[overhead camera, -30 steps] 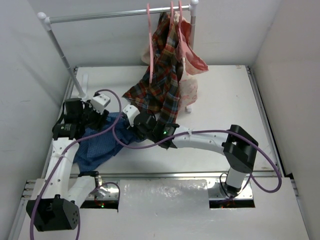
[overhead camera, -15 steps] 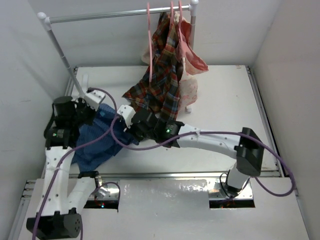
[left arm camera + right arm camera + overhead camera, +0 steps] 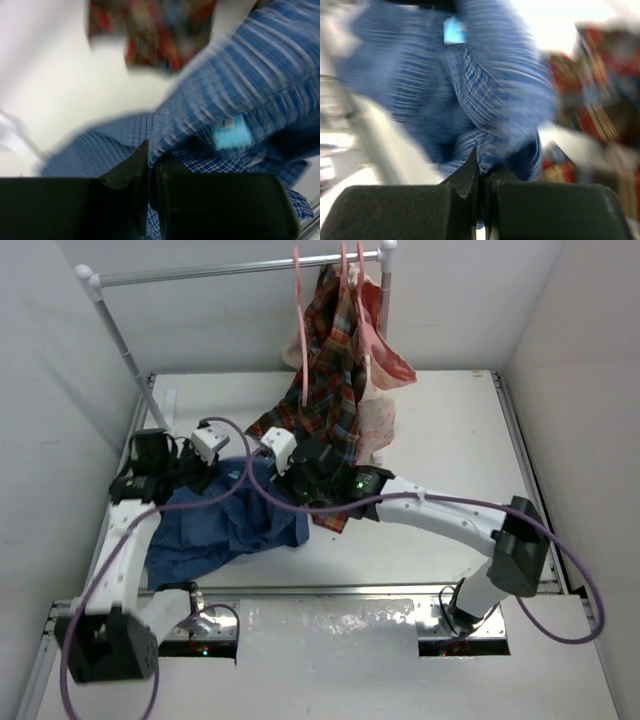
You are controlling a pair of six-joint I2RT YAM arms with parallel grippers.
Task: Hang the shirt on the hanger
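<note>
The blue check shirt (image 3: 235, 530) lies bunched at the table's left front, its upper part lifted between both grippers. My left gripper (image 3: 222, 470) is shut on a fold of it; in the left wrist view the left gripper (image 3: 151, 150) pinches blue cloth (image 3: 250, 85) near a light blue label (image 3: 230, 132). My right gripper (image 3: 272, 476) is shut on another fold just to the right; in the right wrist view the right gripper (image 3: 482, 160) holds the cloth (image 3: 485, 75). A thin pink hanger (image 3: 299, 320) hangs seemingly bare on the rail, left of the plaid shirt.
A red-green-yellow plaid shirt (image 3: 320, 410) and a pale peach garment (image 3: 385, 370) hang from the white rail (image 3: 220, 272), the plaid's hem reaching the table beside my right wrist. The rail's slanted left post (image 3: 130, 350) stands close behind my left arm. Walls enclose the table.
Both grippers have moved right and towards the back with the shirt held in them. The blue cloth is now pulled out further to the right. Both wrist views are motion-blurred.
</note>
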